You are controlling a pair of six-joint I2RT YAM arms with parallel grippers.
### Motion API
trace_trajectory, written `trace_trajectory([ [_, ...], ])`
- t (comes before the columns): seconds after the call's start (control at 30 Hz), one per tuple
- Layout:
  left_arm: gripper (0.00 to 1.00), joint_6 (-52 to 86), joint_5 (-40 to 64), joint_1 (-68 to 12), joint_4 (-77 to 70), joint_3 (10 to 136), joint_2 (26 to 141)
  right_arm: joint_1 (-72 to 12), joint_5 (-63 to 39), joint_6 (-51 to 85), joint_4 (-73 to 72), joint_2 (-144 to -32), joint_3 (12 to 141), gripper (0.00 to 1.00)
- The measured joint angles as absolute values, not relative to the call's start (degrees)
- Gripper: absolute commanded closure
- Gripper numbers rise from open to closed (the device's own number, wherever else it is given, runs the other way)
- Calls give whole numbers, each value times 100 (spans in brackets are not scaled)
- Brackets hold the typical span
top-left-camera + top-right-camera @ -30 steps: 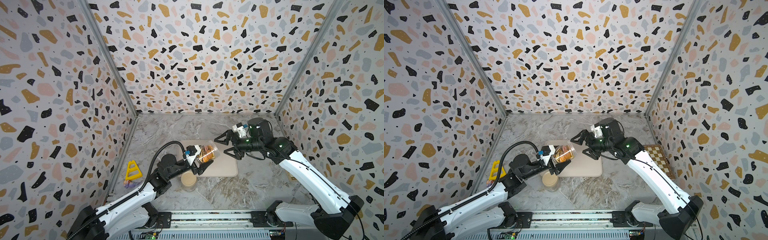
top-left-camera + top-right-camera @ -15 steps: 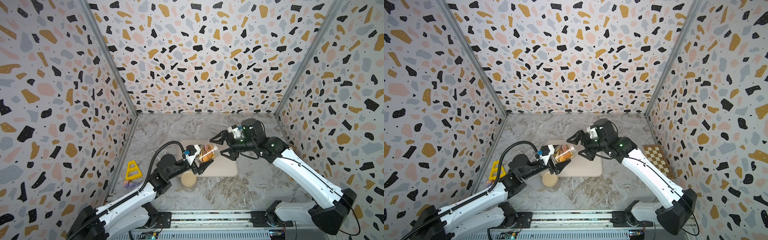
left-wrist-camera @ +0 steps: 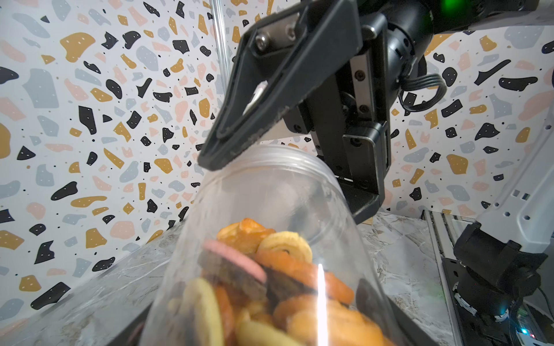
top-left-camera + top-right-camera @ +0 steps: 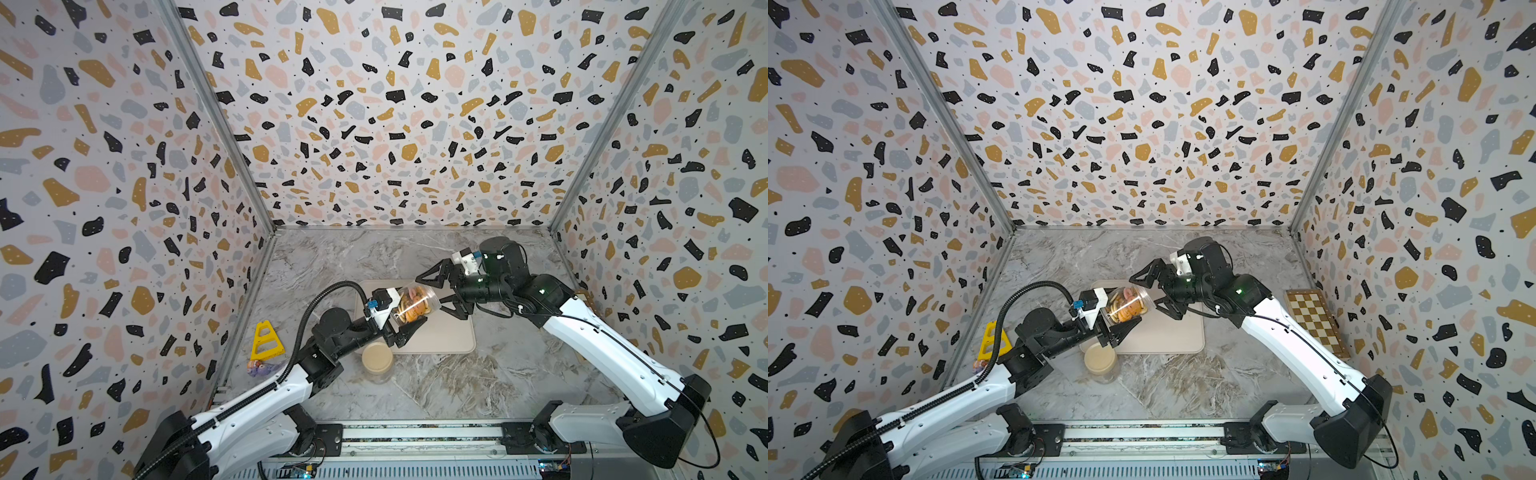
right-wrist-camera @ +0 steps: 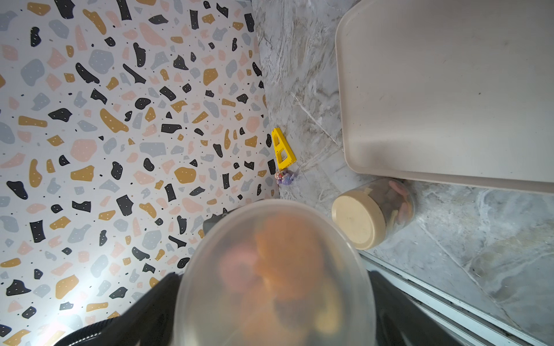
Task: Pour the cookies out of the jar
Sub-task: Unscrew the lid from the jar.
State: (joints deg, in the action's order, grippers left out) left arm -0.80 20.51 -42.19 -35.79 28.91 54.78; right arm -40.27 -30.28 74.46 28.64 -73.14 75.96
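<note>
Many cookies (image 3: 269, 269) sat piled in the clear jar (image 4: 419, 301), which the left gripper (image 4: 405, 320) clenched, tilted, over the beige tray's (image 4: 449, 336) 9 o'clock side. At the jar's 2 o'clock the right gripper (image 4: 439, 294) stood spread wide around its far end (touching or not, I couldn't tell). A lidded jar (image 4: 377, 358) stood at the tray's 7 o'clock.

The right gripper (image 4: 429, 293) has advanced toward 9 o'clock; its open jaws now straddle the jar (image 4: 413, 306) mouth.
</note>
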Motion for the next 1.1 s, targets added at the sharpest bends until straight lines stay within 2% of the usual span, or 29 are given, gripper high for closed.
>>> trace_trajectory([
  [0.37, 100, -58, 2012, -4219, -3647, 2893, 5481, -4036, -3013, 7459, 2773, -7312, 7579, 14],
  [0.53, 100, 110, 1927, -4219, -3835, 2893, 5542, -4064, -2904, 7271, 2742, -7330, 7669, 15],
  [0.8, 100, 1044, 1837, -4215, -4556, 2871, 5623, -4147, -2786, 6539, 2493, -7343, 7915, 15],
  [1.1, 100, 2427, 1800, -4217, -6016, 2615, 5859, -4320, -2757, 5596, 2349, -7347, 8259, 15],
])
